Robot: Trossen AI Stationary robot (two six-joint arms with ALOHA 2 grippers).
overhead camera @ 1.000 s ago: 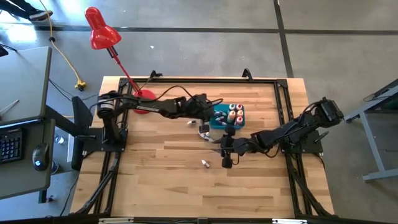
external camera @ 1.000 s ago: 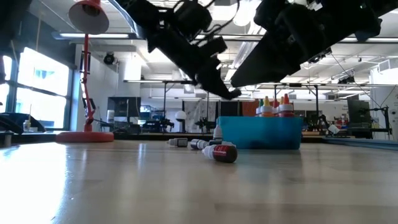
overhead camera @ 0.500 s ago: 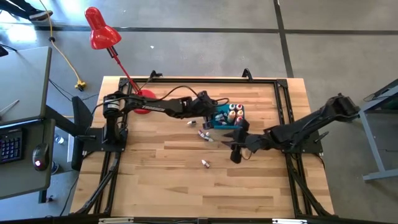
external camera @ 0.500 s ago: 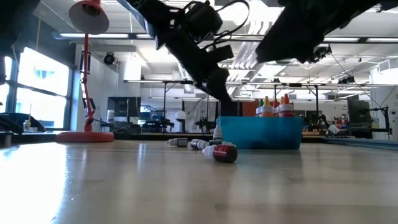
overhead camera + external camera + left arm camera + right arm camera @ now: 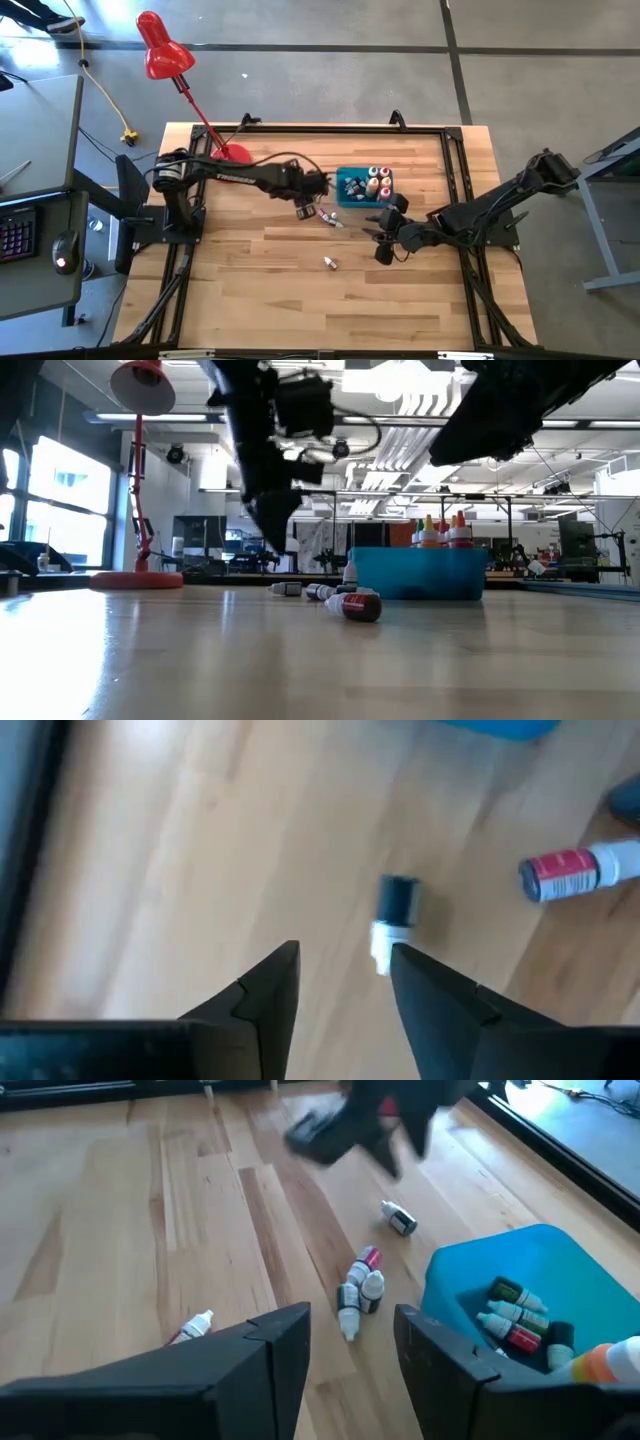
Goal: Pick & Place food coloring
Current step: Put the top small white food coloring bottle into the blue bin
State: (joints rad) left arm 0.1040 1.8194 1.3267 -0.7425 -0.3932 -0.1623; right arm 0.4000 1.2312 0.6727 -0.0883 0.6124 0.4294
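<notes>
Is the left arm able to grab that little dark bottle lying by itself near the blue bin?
Probably yes. The left gripper hangs open right over the dark bottle, with only bare table around it; the red-labelled bottle lies well aside.

Grey concrete floor, red desk lamp, grey desk with keyboard, bright window

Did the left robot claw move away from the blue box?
Yes. In the high view the left gripper was at the blue bin's left edge; now it sits back, over the wood toward the red lamp base.
</notes>
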